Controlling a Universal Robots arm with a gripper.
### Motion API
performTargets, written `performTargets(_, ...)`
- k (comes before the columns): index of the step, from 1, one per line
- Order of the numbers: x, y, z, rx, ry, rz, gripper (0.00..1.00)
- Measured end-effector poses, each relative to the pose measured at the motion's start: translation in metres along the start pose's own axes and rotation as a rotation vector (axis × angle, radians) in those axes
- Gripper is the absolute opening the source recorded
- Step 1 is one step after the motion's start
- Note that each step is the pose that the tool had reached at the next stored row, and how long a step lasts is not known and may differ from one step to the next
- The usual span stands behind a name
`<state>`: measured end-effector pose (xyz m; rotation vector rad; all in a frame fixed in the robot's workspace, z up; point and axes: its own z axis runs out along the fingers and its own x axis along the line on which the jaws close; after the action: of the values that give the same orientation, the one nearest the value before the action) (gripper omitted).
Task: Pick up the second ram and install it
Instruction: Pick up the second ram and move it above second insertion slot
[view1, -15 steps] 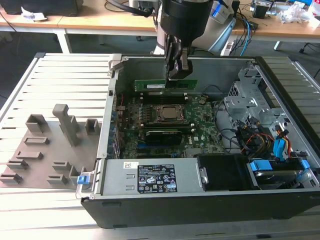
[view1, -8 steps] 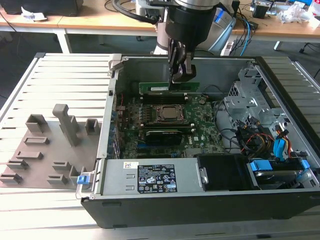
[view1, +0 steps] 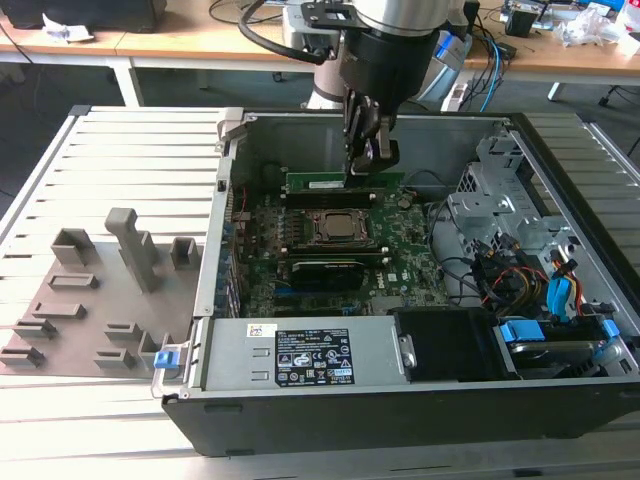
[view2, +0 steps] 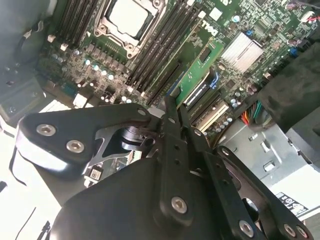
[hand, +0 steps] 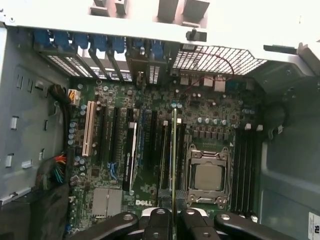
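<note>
My gripper (view1: 366, 163) reaches down into the open computer case and is shut on the second ram (view1: 315, 182), a long thin green stick held on edge. The stick runs above the memory slots on the near side of the square CPU socket (view1: 340, 228). In the first wrist view the ram (hand: 173, 150) shows edge-on, running from the gripper (hand: 173, 216) over the slots beside the socket (hand: 207, 175). In the second wrist view the gripper (view2: 172, 107) clamps the green stick (view2: 200, 67). It sits in no slot.
A grey plate with upright plastic blocks (view1: 90, 300) lies at the exterior view's left of the case. The power supply (view1: 300, 350) lines the near wall. A drive cage (view1: 500, 190) and cable bundles (view1: 520, 280) crowd the exterior view's right. Expansion slots (hand: 90, 135) lie on the near side of the memory slots.
</note>
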<state>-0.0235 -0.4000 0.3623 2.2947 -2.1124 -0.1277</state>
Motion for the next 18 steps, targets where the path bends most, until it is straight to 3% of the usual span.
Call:
performTargets(5,0.0010,-0.0102,0.0032,-0.0011,-0.0002,0.000,0.14)
performTargets(18,0.0020,-0.0184,0.0113,-0.0018,-0.0001,0.000,0.14)
